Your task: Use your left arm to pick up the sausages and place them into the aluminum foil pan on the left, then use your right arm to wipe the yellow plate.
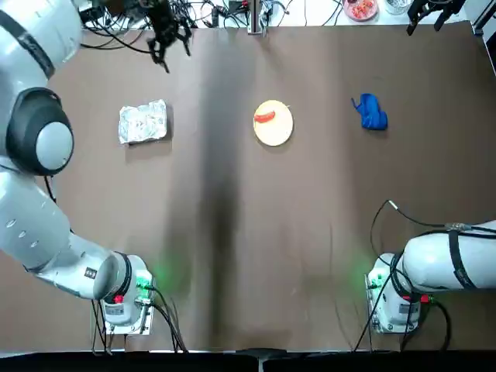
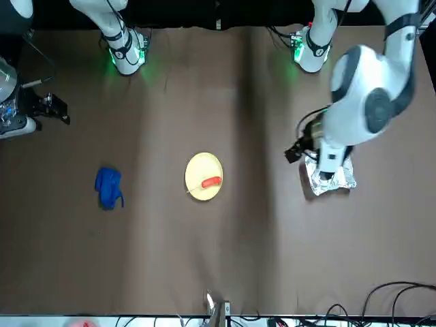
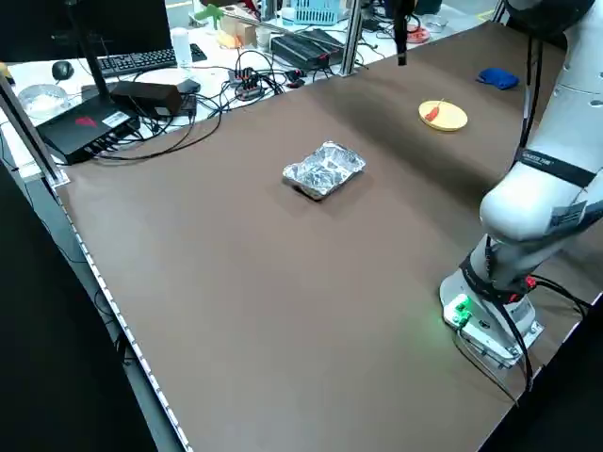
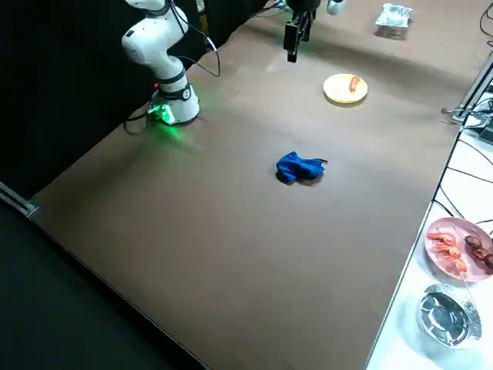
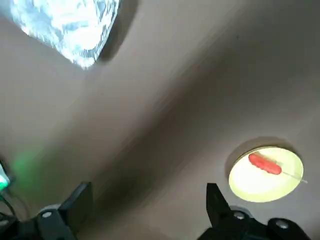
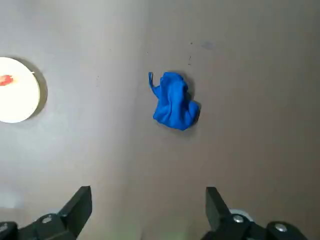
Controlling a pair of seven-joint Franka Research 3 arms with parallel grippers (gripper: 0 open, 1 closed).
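Left claw (image 5: 149, 207) wide and empty, up past the foil pan (image 1: 143, 122); sausage (image 1: 264, 117) on the yellow plate (image 1: 273, 136). I'm at the pick step, I'd say: swing over plate, drop, close on it. Right claw (image 6: 149, 207) parked above table, beyond blue cloth (image 1: 371, 113)

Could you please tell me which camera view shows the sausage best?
The left wrist view: the sausage and its stick look largest there. The top, front and both side views show it smaller on the plate; the right wrist view cuts it off.
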